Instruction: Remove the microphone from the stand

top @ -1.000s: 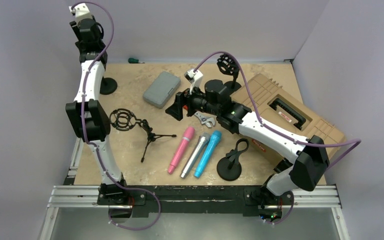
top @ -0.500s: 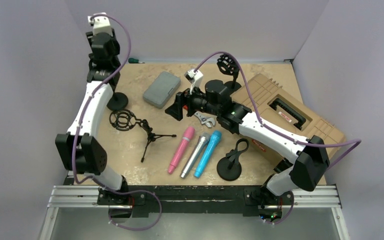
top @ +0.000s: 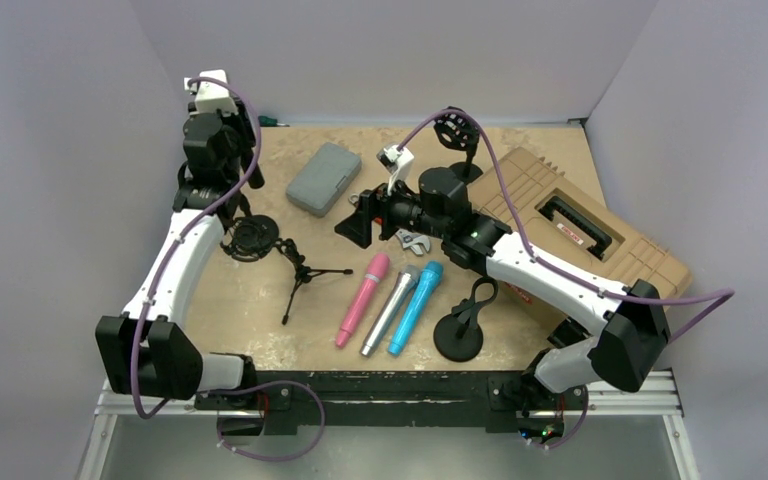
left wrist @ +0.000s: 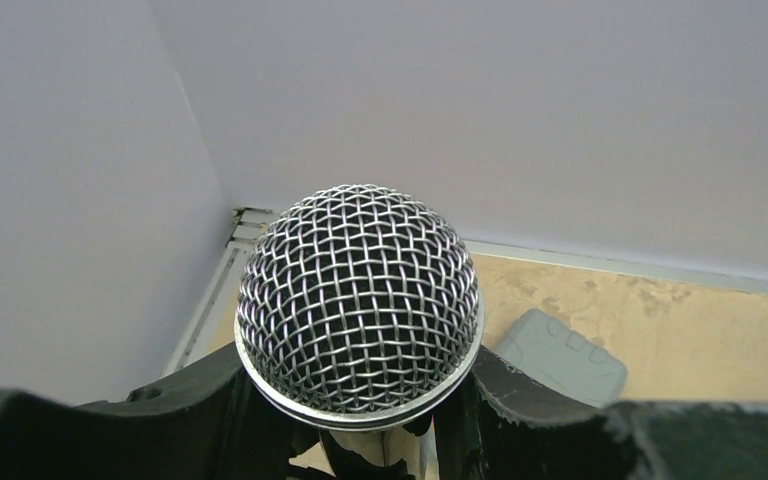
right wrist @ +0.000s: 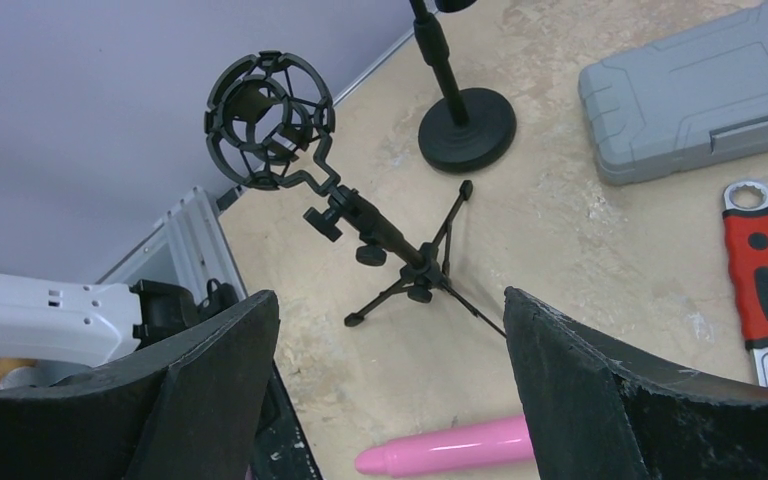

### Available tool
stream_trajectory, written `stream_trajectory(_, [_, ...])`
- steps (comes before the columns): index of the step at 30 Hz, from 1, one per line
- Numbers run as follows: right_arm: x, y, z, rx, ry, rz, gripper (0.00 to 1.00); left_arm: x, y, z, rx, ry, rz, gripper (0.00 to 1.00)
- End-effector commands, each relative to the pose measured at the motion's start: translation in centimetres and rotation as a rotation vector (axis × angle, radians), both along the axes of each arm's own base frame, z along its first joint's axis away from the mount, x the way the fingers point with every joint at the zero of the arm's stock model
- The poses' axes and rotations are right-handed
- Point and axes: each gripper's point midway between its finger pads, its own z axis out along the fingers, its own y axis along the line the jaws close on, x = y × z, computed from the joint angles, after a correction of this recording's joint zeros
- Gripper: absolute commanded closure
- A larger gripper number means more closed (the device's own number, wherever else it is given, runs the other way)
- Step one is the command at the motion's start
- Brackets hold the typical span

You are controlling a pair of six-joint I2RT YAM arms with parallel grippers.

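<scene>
Pale lilac walls (top: 400, 50) boxed in a tan, mottled table (top: 230, 300). At its far left corner the left gripper (left wrist: 355, 385) was held above the surface, its two black fingers (left wrist: 185, 405) pressed in on the microphone (left wrist: 360, 300) from either side, just below the head. The microphone stood upright between them; its head was a rounded ball of woven silver wire mesh, the strands bright and evenly crossed, seated on a plain silver ring; a narrower neck dropped out of sight beneath. The stand (right wrist: 467, 128) showed in the right wrist view as a thin black pole rising from a round black base flat on the table. The pole's top ran out of that view, so whether the microphone's body was clear of the stand could not be told.

Just right of the base stood a small black tripod (top: 305, 275) carrying an empty cage-like shock mount (top: 249, 239); behind them sat a grey plastic case (top: 323, 178). Over the middle of the table hung the right gripper (top: 357, 217), its fingers spread wide with nothing between them; a red-handled wrench (right wrist: 760, 270) lay near it. Nearer the front, a pink microphone (top: 363, 298), a silver microphone (top: 390, 308) and a blue microphone (top: 415, 306) lay side by side, close together. Right of these stood a round black base with a looped strap (top: 458, 335); a second shock mount (top: 453, 130) stood at the back; a tan toolbox (top: 585, 225) filled the right side, partly under the right arm.
</scene>
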Motion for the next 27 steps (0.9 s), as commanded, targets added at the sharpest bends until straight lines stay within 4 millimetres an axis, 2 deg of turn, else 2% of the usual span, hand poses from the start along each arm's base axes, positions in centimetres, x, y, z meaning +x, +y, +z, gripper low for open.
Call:
stream_trajectory(1, [-0.3,0.0,2.2,0.068,-0.034,0.002,0.19,-1.1,-2.2,4.0,-0.042,-0.155,-0.105,1.0])
stream_trajectory(3, [-0.2,0.1,2.0,0.066,-0.029,0.005,0.19,-1.3,-2.5,3.3,-0.058,-0.132,-0.113,1.0])
stream_trajectory(4, [-0.2,0.2,1.9,0.065,-0.028,0.004,0.19,-1.4,-2.5,3.0,-0.071,-0.113,-0.113,0.95])
stream_trajectory(7, [0.1,0.3,1.8,0.06,-0.031,-0.003,0.19,-2.0,-2.2,2.4,-0.115,-0.056,-0.08,0.6])
stream_trajectory(10, [0.9,0.6,1.9,0.046,-0.045,-0.016,0.19,-2.9,-1.5,2.3,-0.125,-0.007,-0.036,0.44])
stream_trajectory(14, [1.7,1.3,3.2,0.047,-0.074,-0.024,0.19,-4.1,-1.4,4.2,-0.127,-0.017,-0.04,0.22])
stream_trajectory(20, [3.6,3.3,6.4,0.078,-0.13,-0.028,0.19,-6.9,-1.7,7.0,-0.149,-0.046,-0.073,0.11])
stream_trajectory(23, [4.8,4.5,8.1,0.089,-0.17,-0.043,0.19,-9.1,-1.6,9.1,-0.154,-0.093,-0.083,0.04])
stream_trajectory(27, [6.4,6.5,10.4,0.106,-0.232,-0.064,0.19,-11.8,-0.3,11.3,-0.151,-0.164,-0.035,0.0])
